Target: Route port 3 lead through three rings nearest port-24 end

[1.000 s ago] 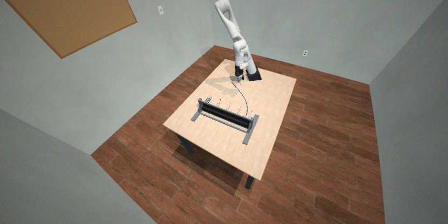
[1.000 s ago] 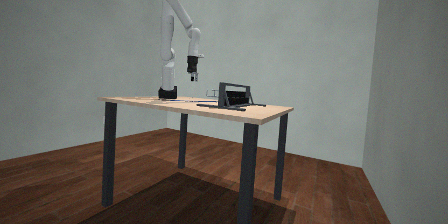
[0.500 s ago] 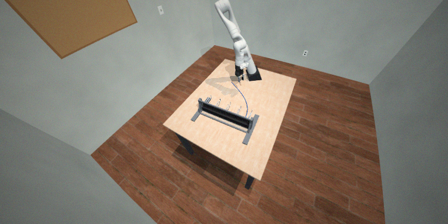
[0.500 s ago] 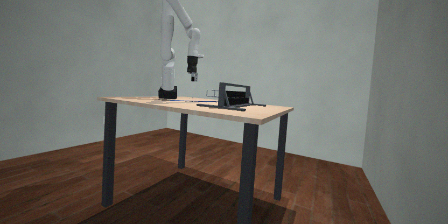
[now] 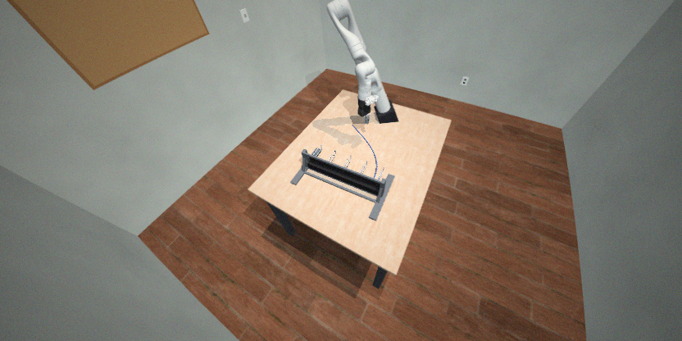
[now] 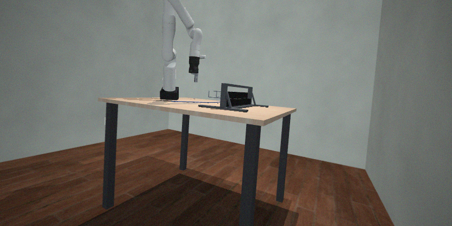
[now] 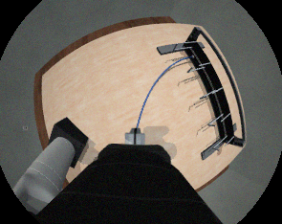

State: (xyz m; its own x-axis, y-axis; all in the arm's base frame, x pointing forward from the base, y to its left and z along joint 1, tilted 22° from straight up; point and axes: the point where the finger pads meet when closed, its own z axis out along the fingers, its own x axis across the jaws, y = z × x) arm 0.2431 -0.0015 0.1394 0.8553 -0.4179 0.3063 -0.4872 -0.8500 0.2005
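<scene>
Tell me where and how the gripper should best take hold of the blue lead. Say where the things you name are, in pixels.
Probably just short of its free end, from straight above, closing across it: the lead [image 5: 375, 153] [image 6: 195, 101] [image 7: 144, 101] is thin, lies low along the table [image 5: 410, 147] [image 6: 189, 113] [image 7: 87, 86], and that end is away from the rack [image 5: 381, 202] [image 6: 223, 95] [image 7: 168, 49].

Protruding rings [image 5: 348, 161] [image 7: 212, 93] before the rack [image 5: 384, 191] [image 6: 223, 95] [image 7: 198, 33].
</scene>
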